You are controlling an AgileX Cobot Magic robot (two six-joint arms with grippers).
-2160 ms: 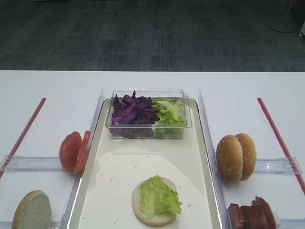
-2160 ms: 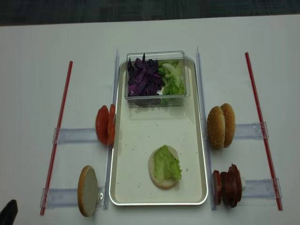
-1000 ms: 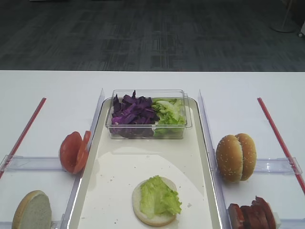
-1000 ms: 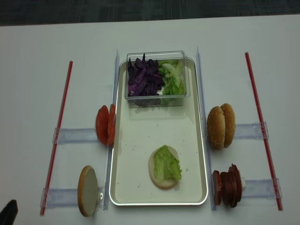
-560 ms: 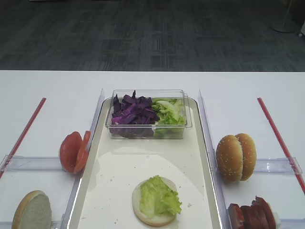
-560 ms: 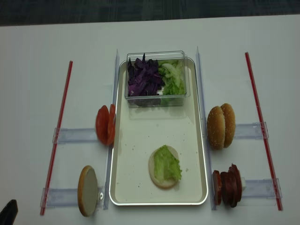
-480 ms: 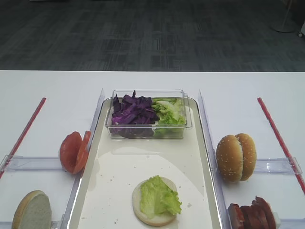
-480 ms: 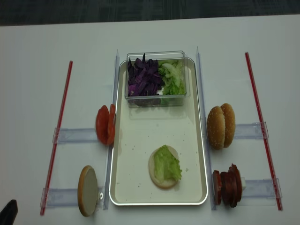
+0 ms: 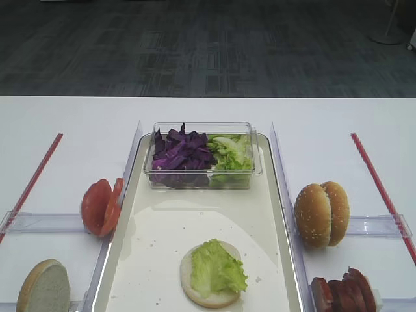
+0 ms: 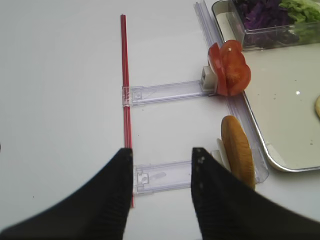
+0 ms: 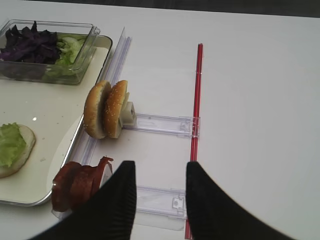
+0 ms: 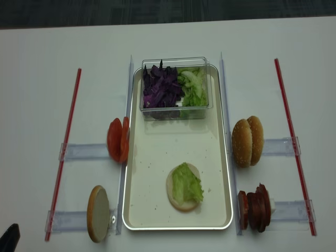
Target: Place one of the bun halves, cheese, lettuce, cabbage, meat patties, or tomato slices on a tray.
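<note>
Right gripper (image 11: 156,192) hangs with its jaws apart, holding nothing (same for the left gripper (image 10: 161,175)). Both sit off the tray (image 12: 157,215), one on each side. On the tray's near end lies a bun half (image 12: 184,201) topped with lettuce (image 12: 187,183). Meat patties (image 11: 77,184) stand just right of the tray, tomato slices (image 10: 229,67) just left.

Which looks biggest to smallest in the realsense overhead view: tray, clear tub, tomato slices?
1. tray
2. clear tub
3. tomato slices
All lie at similar depth from the camera, so the order is safe.
</note>
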